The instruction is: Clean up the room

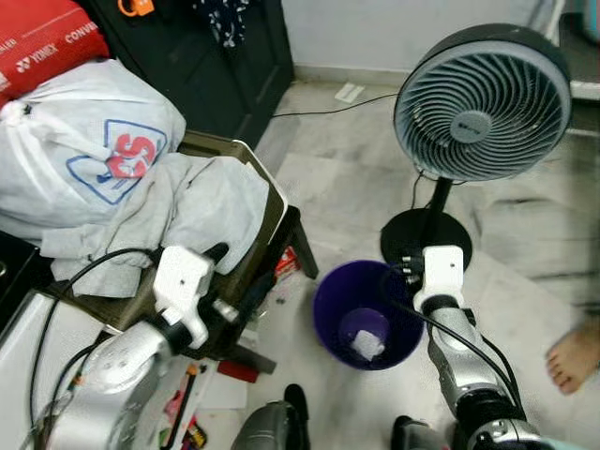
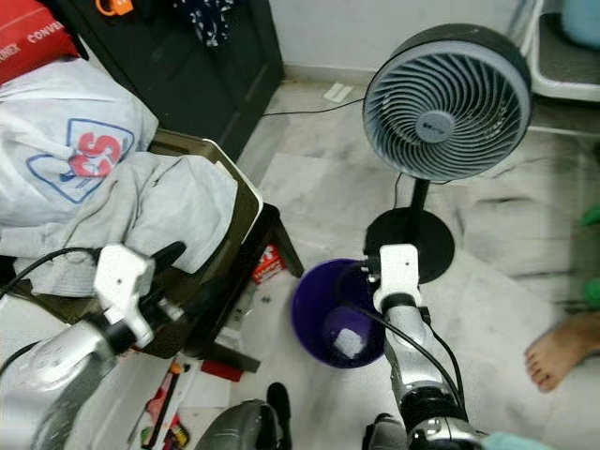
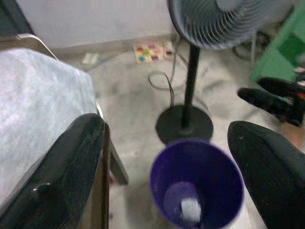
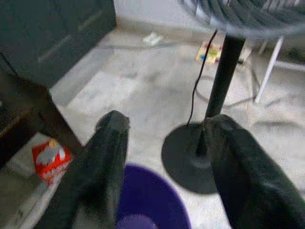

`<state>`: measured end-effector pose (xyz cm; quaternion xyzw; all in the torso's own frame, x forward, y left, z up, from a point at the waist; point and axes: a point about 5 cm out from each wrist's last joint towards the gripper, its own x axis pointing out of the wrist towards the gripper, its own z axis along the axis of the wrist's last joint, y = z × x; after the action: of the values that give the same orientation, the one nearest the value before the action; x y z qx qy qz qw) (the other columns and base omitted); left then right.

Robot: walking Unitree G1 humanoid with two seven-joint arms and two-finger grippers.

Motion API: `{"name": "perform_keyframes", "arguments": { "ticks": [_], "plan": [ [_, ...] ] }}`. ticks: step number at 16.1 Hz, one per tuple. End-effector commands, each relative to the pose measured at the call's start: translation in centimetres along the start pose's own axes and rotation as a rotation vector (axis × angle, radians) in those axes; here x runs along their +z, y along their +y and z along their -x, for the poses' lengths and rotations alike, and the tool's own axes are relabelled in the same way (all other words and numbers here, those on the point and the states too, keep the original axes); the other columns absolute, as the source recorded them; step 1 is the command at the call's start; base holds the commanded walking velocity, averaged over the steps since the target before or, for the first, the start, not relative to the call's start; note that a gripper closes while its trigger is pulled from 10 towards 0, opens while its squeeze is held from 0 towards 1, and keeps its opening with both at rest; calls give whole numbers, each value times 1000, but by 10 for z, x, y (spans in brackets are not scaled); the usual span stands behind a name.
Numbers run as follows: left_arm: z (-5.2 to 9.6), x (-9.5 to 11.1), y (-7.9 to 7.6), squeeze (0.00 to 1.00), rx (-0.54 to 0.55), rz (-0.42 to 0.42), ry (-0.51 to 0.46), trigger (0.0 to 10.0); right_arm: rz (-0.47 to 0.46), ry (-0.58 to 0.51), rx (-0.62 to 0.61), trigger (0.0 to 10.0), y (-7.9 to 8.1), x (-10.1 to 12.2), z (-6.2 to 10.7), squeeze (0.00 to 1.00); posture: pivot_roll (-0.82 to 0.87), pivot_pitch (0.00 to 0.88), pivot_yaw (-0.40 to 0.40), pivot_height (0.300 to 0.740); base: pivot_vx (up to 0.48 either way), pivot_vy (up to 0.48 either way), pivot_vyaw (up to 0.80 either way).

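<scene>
The purple bin [image 1: 367, 314] stands open-topped on the floor [image 1: 525, 281], hemmed by the fan's base [image 1: 427, 239] behind and the chair [image 1: 267, 220] heaped with cloth beside it. Bare floor lies toward a person's foot [image 1: 574, 356].

Both arms are silver metal with rounded, jointed segments. Each ends in a boxy white wrist block carrying the left gripper [image 1: 223, 281] and the right gripper [image 1: 405, 272], whose two long fingers [image 3: 71, 171] are thick, glossy black with rounded tips. Black cables loop along each forearm into the white blocks.
</scene>
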<state>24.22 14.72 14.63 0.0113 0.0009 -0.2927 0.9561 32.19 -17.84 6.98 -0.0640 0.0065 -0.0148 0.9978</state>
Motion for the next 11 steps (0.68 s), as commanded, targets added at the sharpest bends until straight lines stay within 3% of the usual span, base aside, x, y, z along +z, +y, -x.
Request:
{"name": "perform_keyframes", "arguments": {
  "ticks": [1, 7, 11],
  "plan": [
    [1, -6, 5, 0, 41, -11, 13, 10000, -23, -32, 14, 10000, 8, 7, 3, 0, 61, 180, 154, 740, 0, 0, 0],
    [-22, -8, 9, 0, 104, 2, -67, 10000, -38, -164, 48, 10000, 20, 46, 3, 0, -16, 86, 89, 740, 0, 0, 0],
    [-25, -14, 1, 0, 157, 33, -97, 10000, -3, -175, 34, 10000, 17, 53, 8, 0, -28, 41, 41, 740, 0, 0, 0]
  ]
}}
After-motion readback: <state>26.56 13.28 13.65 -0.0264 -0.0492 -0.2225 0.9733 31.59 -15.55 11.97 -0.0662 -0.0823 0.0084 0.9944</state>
